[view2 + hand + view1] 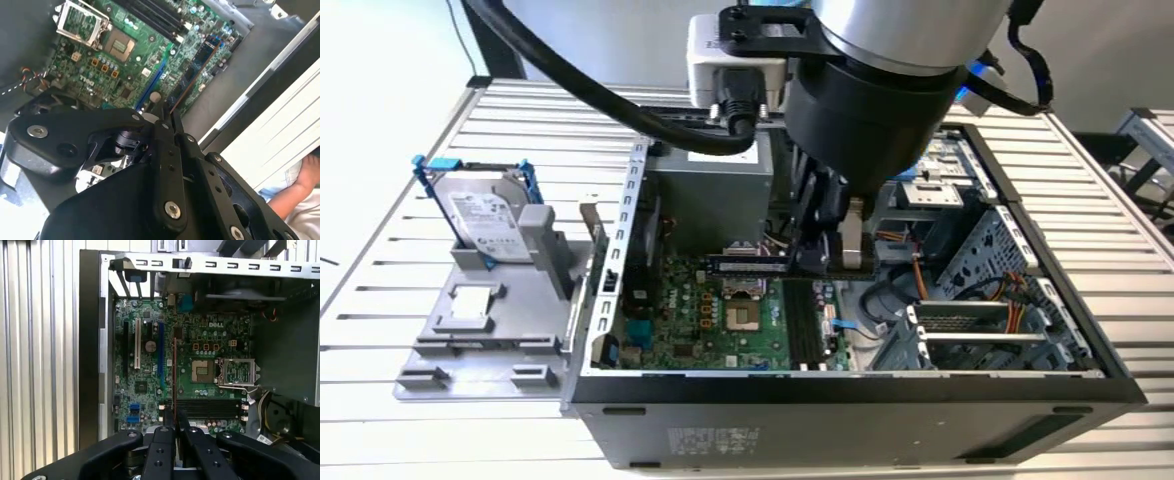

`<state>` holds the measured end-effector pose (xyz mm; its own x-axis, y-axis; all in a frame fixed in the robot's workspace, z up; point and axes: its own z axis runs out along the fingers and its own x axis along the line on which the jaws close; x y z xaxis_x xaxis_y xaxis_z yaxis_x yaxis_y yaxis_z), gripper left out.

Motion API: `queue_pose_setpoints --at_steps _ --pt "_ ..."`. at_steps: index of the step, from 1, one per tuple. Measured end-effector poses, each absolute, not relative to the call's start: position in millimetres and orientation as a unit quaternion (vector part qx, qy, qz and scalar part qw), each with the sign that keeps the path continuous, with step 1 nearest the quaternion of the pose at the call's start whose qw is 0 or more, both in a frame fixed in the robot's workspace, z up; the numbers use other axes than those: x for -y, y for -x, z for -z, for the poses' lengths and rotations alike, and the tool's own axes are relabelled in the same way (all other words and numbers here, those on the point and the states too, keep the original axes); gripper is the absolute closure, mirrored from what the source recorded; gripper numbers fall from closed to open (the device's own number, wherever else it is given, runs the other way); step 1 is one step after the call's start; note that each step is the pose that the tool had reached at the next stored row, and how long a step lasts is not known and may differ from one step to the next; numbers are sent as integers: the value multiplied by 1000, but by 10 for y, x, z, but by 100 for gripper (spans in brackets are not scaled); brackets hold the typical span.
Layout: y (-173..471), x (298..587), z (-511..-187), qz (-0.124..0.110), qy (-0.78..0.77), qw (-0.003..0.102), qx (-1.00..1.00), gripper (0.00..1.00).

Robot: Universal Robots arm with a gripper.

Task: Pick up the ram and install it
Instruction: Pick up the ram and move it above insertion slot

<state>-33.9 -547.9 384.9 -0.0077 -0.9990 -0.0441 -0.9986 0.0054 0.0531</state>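
The ram [747, 265] is a thin dark strip held level above the green motherboard [720, 320] inside the open computer case. My gripper [825, 252] is shut on it near its middle. In the first wrist view the ram [174, 372] shows edge-on, running out from the closed fingertips of the gripper [175, 416]. The second wrist view has the ram [196, 67] stretching away from the gripper [167, 114] over the board. The black memory slots [802, 322] lie on the board just below and beside the stick, also seen as memory slots [210, 407].
The case walls [607, 290] and drive cage [987, 260] hem in the board. The processor socket [205, 371] stands open. A hard drive in a blue-handled frame [487, 215] and a small silver chip [474, 300] sit on a grey stand at the exterior view's left. A person's hand [300, 185] rests outside the case.
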Motion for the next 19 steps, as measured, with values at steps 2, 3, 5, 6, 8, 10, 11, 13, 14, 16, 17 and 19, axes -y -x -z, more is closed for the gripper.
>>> queue_pose_setpoints --at_steps 2,3,5,6,8,10,11,13,14,16,17,19 --pt "255 5480 -3849 35 -704 3 709 100" --pt "218 5479 -3849 35 -704 3 709 100" --pt "132 5479 -3849 35 -704 4 709 100" --pt "92 5479 -3849 35 -704 4 709 100" --pt "11 5479 -3848 35 -704 4 709 100" --pt "-69 5479 -3849 35 -704 4 709 100" --pt "-111 5479 -3850 36 -704 4 709 100" --pt "-192 5479 -3849 36 -704 5 709 100" --pt "-231 5479 -3850 36 -704 5 709 100" --pt "-307 5479 -3849 36 -704 5 709 100" --pt "-340 5479 -3849 36 -704 5 709 100" --pt "-408 5479 -3849 36 -704 5 709 100"
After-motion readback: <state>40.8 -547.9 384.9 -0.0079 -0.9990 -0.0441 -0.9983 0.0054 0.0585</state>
